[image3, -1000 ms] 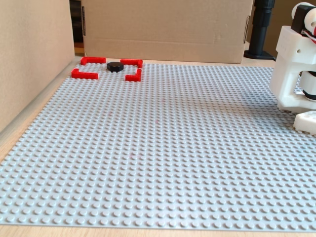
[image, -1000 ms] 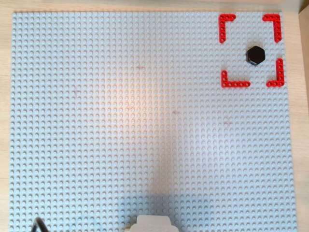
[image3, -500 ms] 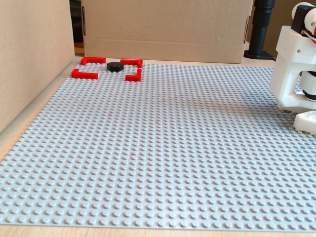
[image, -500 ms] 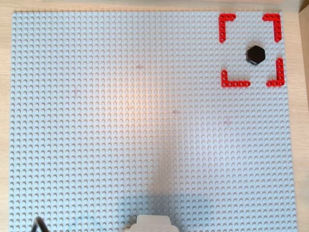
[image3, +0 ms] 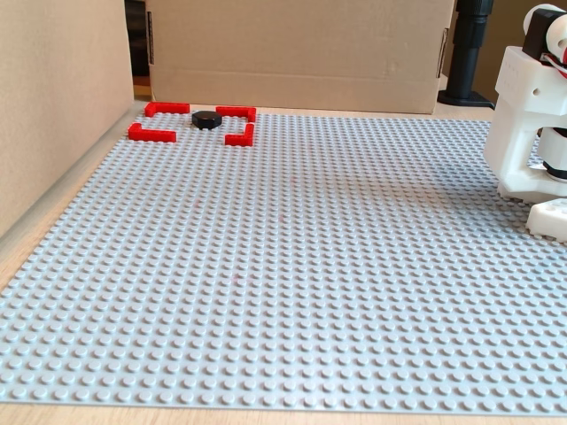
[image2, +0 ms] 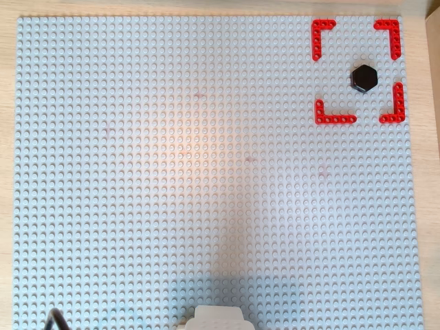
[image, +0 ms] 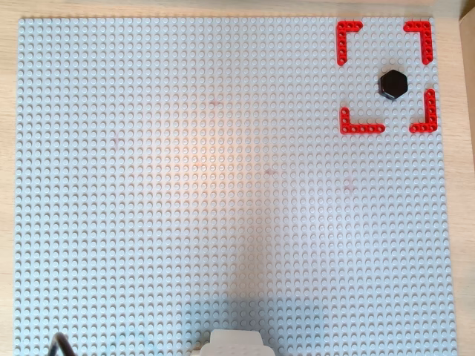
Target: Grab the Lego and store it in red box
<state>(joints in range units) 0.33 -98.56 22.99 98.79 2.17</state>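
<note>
The Lego (image: 393, 84) is a small black hexagonal piece lying on the grey studded baseplate (image: 223, 193), inside the red box (image: 361, 128), toward its right side, in both overhead views (image2: 364, 78). The red box (image2: 334, 119) is four thin red corner brackets with gaps between them, at the plate's top right. In the fixed view the Lego (image3: 206, 119) rests between the brackets of the red box (image3: 152, 134) at the far left. Only the arm's white body (image3: 530, 133) and base (image: 234, 343) show; the gripper itself is out of view.
Cardboard walls stand along the left (image3: 53, 106) and the back (image3: 292, 44) of the plate in the fixed view. A black post (image3: 467, 49) rises at the back right. A dark thin object (image: 59, 344) pokes in at the overhead views' bottom left.
</note>
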